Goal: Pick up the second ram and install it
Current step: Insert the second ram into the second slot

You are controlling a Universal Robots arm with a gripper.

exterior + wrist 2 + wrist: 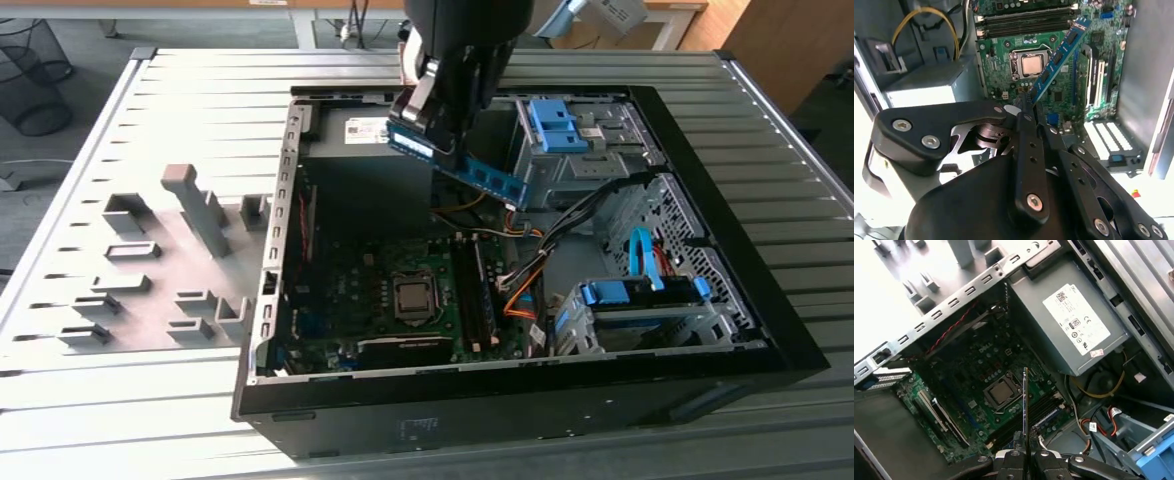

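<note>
My gripper (1026,107) is clamped on one end of the ram (1056,57), w/ fingers (1013,460) pinched narrow on both faces. The blue-green stick juts out past my fingertips, hanging tilted in the air above the open PC case (747,330). Beyond its far end lie the motherboard (969,375), CPU (1031,65) and dark RAM slots (1024,25); no contact w/ them.

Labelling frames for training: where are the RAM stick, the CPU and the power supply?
RAM stick (1056,57), second wrist view, mid-board chips.
CPU (1030,65), second wrist view, metal lid.
Power supply (1074,325), first wrist view, white label.
</note>
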